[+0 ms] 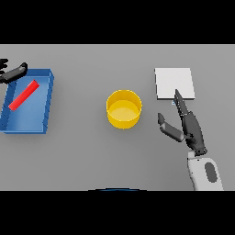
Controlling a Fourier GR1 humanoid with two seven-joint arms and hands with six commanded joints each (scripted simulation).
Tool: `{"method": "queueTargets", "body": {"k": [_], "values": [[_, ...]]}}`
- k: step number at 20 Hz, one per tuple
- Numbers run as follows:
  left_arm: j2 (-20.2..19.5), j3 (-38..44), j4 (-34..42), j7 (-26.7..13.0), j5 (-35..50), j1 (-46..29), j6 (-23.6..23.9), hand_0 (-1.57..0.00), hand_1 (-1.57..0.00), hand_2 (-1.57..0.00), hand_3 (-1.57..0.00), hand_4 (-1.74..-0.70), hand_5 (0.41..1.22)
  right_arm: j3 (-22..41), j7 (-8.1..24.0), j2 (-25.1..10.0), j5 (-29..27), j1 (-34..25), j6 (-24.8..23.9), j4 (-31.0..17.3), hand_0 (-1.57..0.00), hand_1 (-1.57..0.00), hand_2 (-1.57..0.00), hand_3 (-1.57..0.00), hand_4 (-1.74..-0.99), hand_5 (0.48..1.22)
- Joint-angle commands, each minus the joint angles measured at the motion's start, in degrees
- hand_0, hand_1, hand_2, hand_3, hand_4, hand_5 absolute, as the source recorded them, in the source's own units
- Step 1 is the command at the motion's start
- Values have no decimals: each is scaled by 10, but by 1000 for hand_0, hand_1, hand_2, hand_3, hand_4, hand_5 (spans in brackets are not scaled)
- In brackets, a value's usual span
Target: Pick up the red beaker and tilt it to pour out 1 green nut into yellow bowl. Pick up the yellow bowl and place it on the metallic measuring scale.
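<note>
The red beaker lies on its side, slanted, inside a blue tray at the left. At the table's middle the yellow bowl stands upright, and I see nothing in it. The measuring scale is a pale square plate at the back right. My left hand shows at the left edge, just beyond the tray's far left corner, fingers relaxed and holding nothing. My right hand is open, its straight fingers pointing at the scale's near edge and its thumb spread toward the bowl. No green nut is visible.
The blue tray's raised walls surround the beaker. Bare grey table lies between the tray, the bowl and the scale.
</note>
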State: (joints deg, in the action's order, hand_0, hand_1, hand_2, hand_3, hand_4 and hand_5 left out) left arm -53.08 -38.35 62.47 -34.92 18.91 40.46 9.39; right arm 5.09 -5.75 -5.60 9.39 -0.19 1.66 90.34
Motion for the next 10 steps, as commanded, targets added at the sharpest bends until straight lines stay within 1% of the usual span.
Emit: {"method": "queueTargets", "body": {"k": [1, 3, 4, 5, 7, 8, 9, 10], "values": [[1, -6, -2, 0, -3, 3, -3, -205, -173, -156, -97, -778, 655, 1, 0, -1, 6, 1, -4, 0, 1, 1, 1, 1, -1308, 717], [1, -10, -7, 3, -9, 7, -6, -131, -111, -99, -61, -760, 655, 3, 0, -1, 11, 1, -8, 2, 1, 1, 1, 1, -1305, 717], [1, -13, -7, 9, -15, 4, 1, -105, -88, -79, -49, -746, 655, 3, 4, -2, 16, 0, -10, 0, 1, 1, 1, 1, -1300, 717], [9, -15, -16, 12, -23, 7, 13, -83, -70, -63, -39, -738, 656, 6, 12, 2, 9, 0, -5, 6, 1, 1, 1, 1, -1290, 714], [17, -10, -16, 33, -22, -1, 32, -53, -45, -40, -25, -730, 661, 5, 31, 1, 11, -9, -7, 10, 1, 1, 1, 1, -1277, 704], [15, -3, -21, 37, -17, 0, 32, -42, -36, -32, -19, -728, 664, 10, 45, -6, 33, -13, -17, 12, 1, 1, 1, 1, -1281, 688], [15, -2, -16, 45, -17, -4, 39, -34, -28, -25, -15, -723, 667, 21, 56, -10, 59, -21, -27, 16, 1, 1, 1, 1, -1262, 675], [23, -1, -27, 46, -19, 5, 39, -27, -22, -20, -12, -718, 675, 29, 65, -16, 76, -33, -26, 12, 1, 1, 1, 1, -1222, 662]]}}
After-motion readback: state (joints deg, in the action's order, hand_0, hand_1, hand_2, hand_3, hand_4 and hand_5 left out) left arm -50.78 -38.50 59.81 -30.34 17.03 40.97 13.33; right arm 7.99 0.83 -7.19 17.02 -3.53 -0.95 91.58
